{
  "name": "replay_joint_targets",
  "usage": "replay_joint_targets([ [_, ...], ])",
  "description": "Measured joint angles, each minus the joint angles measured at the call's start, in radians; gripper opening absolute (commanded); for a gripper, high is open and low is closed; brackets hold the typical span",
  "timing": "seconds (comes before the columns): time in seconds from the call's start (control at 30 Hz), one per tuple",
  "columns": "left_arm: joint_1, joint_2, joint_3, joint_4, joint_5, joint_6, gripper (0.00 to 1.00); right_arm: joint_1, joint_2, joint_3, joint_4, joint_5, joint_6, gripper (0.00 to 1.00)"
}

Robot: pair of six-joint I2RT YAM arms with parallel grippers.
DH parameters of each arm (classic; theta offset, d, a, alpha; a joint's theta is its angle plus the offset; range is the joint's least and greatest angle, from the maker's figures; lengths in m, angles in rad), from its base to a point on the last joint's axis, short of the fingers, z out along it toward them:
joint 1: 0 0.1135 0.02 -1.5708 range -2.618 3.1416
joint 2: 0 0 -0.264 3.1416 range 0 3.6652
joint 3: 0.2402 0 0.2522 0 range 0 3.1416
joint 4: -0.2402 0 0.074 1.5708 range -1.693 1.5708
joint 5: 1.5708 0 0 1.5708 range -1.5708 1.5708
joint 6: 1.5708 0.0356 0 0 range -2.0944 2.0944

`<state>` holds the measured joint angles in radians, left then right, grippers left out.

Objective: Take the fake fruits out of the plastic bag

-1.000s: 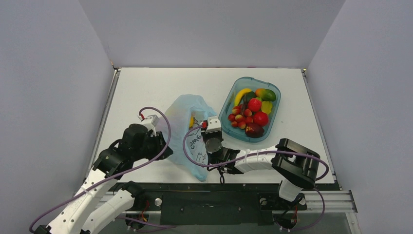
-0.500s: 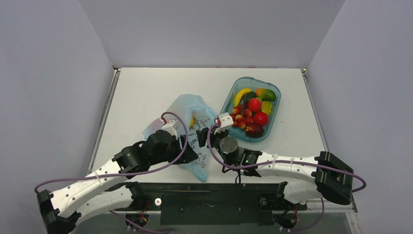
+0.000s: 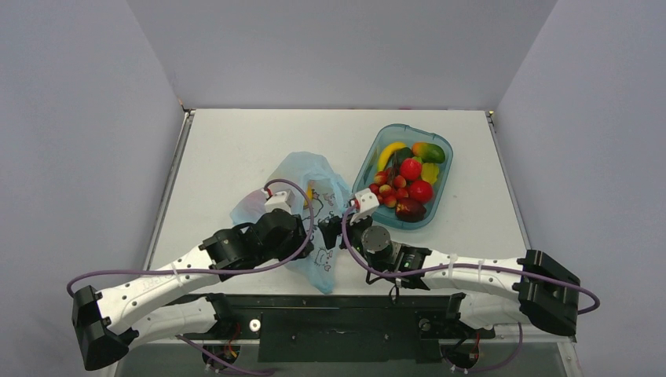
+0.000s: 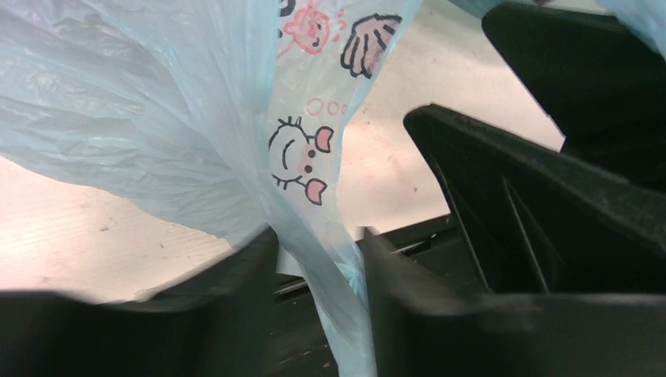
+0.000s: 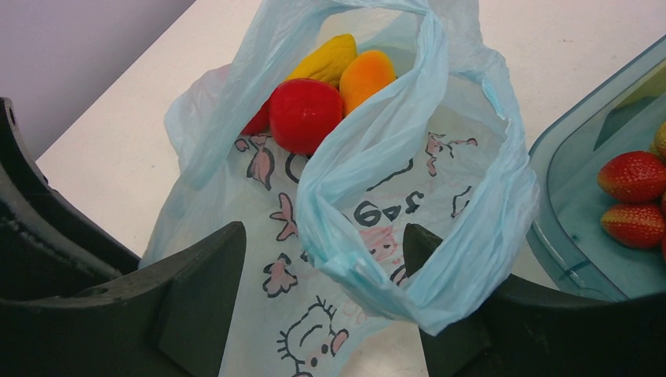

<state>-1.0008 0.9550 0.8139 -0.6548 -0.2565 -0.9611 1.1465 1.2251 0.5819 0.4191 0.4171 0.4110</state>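
Note:
The light-blue plastic bag (image 3: 302, 184) lies mid-table, its mouth open. In the right wrist view the bag (image 5: 236, 118) holds a red apple (image 5: 305, 114), an orange-yellow fruit (image 5: 365, 77) and a yellow elongated fruit (image 5: 323, 59). My right gripper (image 5: 322, 251) is open, its fingers either side of a loop handle (image 5: 369, 188); from above it (image 3: 334, 229) is at the bag's near right. My left gripper (image 4: 318, 259) is open around a twisted strand of the bag (image 4: 314, 236), which touches the right finger; from above it (image 3: 316, 251) is at the bag's near end.
A teal transparent tub (image 3: 441, 149) with strawberries, a mango, a banana and other fruits stands right of the bag; its rim (image 5: 581, 181) is close to my right gripper. The table's front edge and black rail (image 4: 424, 236) lie just past my left gripper.
My left arm has swung right from beside the bag to its near end, fingers now around the strand. My right wrist has moved right and a little nearer the table's front edge.

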Motion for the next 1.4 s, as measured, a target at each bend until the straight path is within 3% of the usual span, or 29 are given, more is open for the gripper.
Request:
replay_joint_targets([
  [0.03,0.000,0.000,0.000,-0.004,-0.006,0.003,0.04,0.000,0.003,0.000,0.002,-0.006,0.004,0.69],
  [0.1,0.000,-0.008,0.004,-0.027,-0.021,0.013,0.00,0.005,0.019,0.000,0.020,-0.017,0.018,0.69],
  [0.37,0.000,-0.205,0.025,-0.152,-0.058,0.031,0.00,0.089,0.170,0.044,0.109,-0.066,0.057,0.75],
  [0.53,0.000,-0.266,0.019,-0.174,-0.057,0.025,0.00,0.060,0.293,0.120,0.164,-0.105,0.077,0.82],
  [0.73,0.000,-0.264,-0.005,-0.186,-0.055,0.022,0.00,0.002,0.405,0.185,0.186,-0.128,0.054,0.87],
  [0.9,0.000,-0.257,-0.005,-0.212,-0.060,0.022,0.00,-0.015,0.482,0.216,0.223,-0.128,0.006,0.99],
  [0.97,0.000,-0.256,-0.005,-0.217,-0.062,0.022,0.00,-0.015,0.512,0.220,0.239,-0.127,-0.008,1.00],
  [1.03,0.000,-0.249,-0.005,-0.218,-0.062,0.023,0.00,-0.016,0.545,0.241,0.240,-0.126,-0.015,0.97],
  [1.1,0.000,-0.238,-0.005,-0.219,-0.062,0.025,0.00,-0.021,0.583,0.272,0.242,-0.125,-0.016,0.86],
  [1.17,0.000,-0.221,-0.003,-0.221,-0.060,0.030,0.00,-0.028,0.611,0.295,0.254,-0.127,-0.015,0.83],
  [1.4,0.000,-0.175,0.033,-0.219,-0.021,0.062,0.00,-0.052,0.687,0.369,0.322,-0.139,-0.027,1.00],
])
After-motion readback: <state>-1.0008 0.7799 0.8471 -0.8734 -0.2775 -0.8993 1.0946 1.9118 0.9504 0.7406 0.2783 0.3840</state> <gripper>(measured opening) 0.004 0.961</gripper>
